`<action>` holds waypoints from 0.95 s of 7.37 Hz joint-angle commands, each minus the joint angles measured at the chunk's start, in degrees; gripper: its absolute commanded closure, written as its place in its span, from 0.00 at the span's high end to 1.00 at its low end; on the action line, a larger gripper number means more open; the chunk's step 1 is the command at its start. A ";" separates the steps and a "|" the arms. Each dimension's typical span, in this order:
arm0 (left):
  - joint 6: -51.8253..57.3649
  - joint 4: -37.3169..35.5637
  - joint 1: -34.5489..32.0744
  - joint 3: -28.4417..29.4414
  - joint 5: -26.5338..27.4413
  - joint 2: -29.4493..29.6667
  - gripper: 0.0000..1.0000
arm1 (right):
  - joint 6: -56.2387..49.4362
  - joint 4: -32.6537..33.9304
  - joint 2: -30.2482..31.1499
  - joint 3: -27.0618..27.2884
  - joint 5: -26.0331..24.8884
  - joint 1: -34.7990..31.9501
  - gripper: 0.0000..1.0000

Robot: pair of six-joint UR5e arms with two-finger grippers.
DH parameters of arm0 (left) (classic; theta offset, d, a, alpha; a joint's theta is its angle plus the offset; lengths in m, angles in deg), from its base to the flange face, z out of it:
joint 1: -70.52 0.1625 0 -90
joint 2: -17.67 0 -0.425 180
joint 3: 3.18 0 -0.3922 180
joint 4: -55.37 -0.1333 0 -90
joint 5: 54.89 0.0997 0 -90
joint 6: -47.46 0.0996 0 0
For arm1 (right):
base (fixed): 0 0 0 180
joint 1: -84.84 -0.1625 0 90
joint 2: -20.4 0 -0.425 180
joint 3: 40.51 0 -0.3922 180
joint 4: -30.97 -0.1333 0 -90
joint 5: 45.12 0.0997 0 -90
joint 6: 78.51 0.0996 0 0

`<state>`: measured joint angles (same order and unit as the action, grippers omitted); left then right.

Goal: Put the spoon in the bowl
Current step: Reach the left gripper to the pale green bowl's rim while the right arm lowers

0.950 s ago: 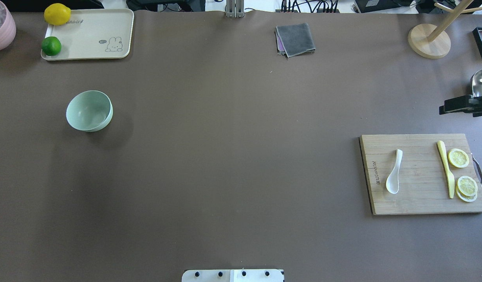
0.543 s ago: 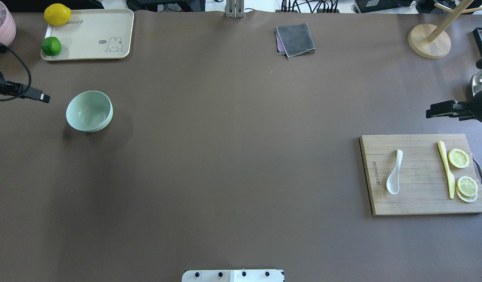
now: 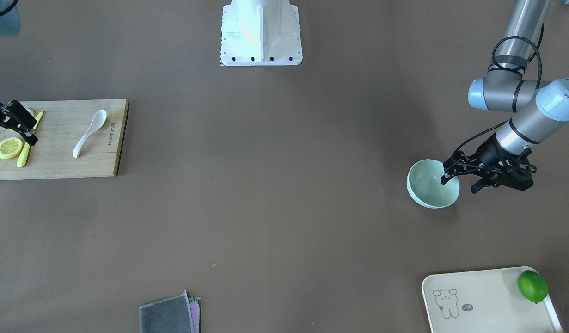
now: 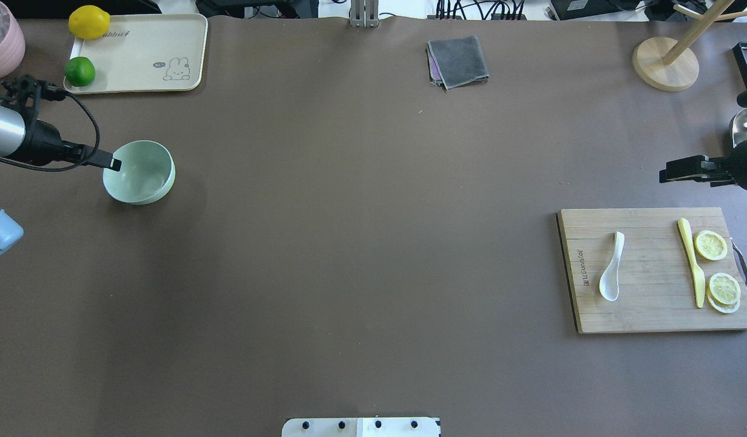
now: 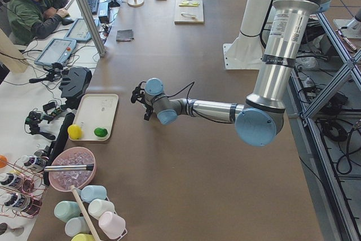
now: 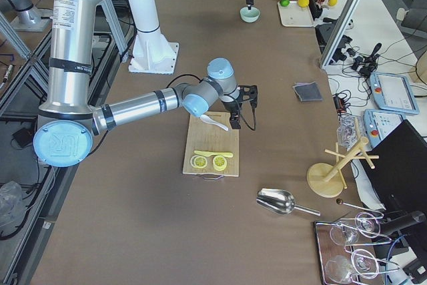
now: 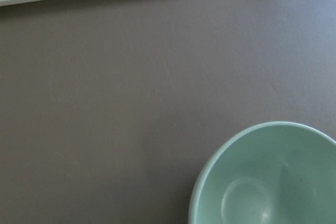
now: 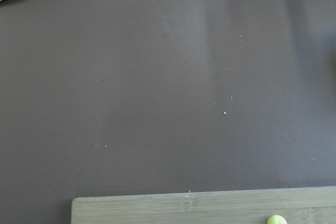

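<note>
Left arm has swung in from the counter's (image 4: 373, 243) edge. The left hand (image 4: 108, 162) is now hanging over the rim of the mint-green bowl (image 4: 144, 176), fingers looking parted and carrying nothing. The right hand (image 4: 673, 172) is hovering just past the far edge of the bamboo cutting board (image 4: 646, 303). It is carrying nothing, and it is fully open.

The white soup spoon (image 4: 611, 267) is lying on the board, scoop toward the robot, well apart from the bowl.

Step in hand, as I read it, is grasping the bowl by its rim with the left hand. For the spoon, it is best to close across the narrow curved handle, not the oval scoop. The glaze is looking slick (likely to squirt out of a shallow pinch), so seat the fingers low. Stay clear of the yellow knife (image 4: 692, 261) and lemon slices (image 4: 710, 245) alongside. The bowl is smooth, round and plain-sided.
</note>
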<state>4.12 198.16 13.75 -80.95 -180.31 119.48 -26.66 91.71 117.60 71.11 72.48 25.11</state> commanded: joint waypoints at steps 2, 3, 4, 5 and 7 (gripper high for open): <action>-0.26 0.03 0.34 -0.19 0.00 0.92 0.00 | 0.00 0.00 0.00 0.00 0.00 -0.03 1.00; -0.69 -0.67 0.25 -0.62 -0.26 2.41 0.00 | 0.00 0.00 0.00 0.00 0.00 -0.03 1.00; -6.61 -2.06 0.34 -0.80 -0.35 5.73 0.00 | 0.00 0.00 0.00 0.09 0.00 -0.03 1.00; -12.42 -4.52 2.34 -1.41 0.26 9.59 0.00 | 0.00 0.00 0.00 0.18 0.00 -0.03 1.00; -20.43 -12.65 10.06 -6.92 6.90 14.61 0.00 | 0.00 0.00 0.00 0.18 0.00 -0.03 1.00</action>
<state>-10.80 191.04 19.23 -84.46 -177.38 130.53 -26.66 91.71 117.60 71.26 72.48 25.08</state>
